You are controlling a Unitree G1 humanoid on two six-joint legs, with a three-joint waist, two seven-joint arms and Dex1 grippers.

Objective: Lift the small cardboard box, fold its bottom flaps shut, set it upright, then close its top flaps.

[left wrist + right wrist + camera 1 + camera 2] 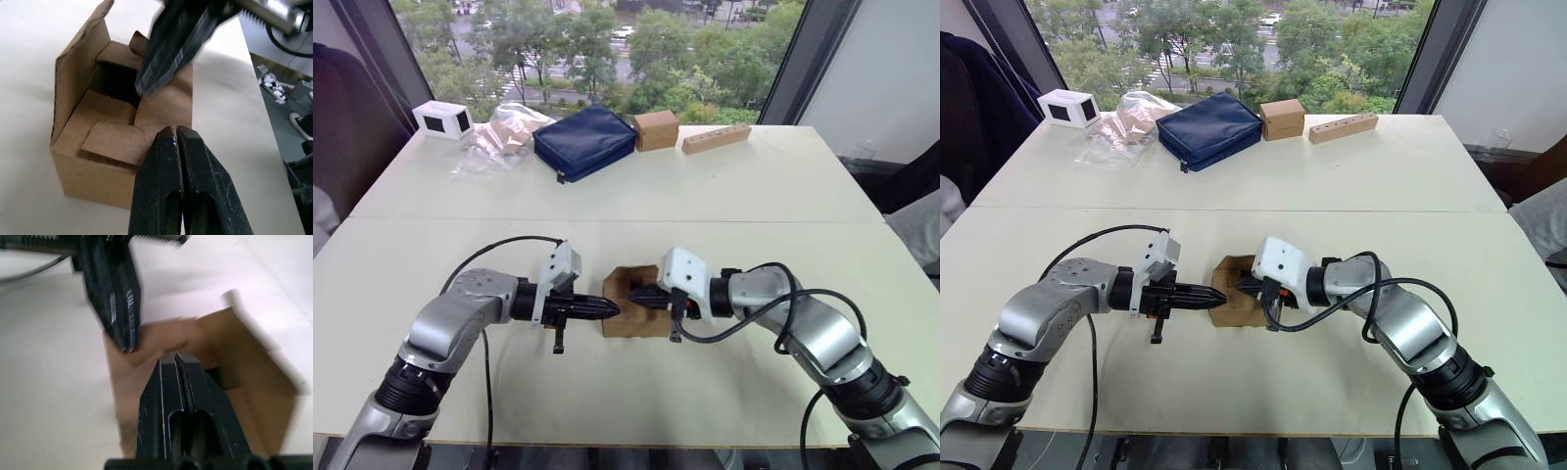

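The small cardboard box (632, 321) stands on the table between my two arms, its top still partly open. One of the top flaps (80, 68) stands up at the side, while a tabbed flap (115, 143) lies folded inward. My left gripper (176, 131) is shut, and its tip touches the box's top edge from the left. From the other side my right gripper (634, 292) is also shut, with its tip above the top flaps, beside the opening. In the right wrist view the two shut tips nearly meet over the brown cardboard (254, 382).
Along the far edge of the table lie a white box (442, 118), a clear plastic bag (499, 137), a navy pouch (584, 141), a chunkier cardboard box (656, 128) and a wooden block with holes (716, 139). Black cables trail from both arms.
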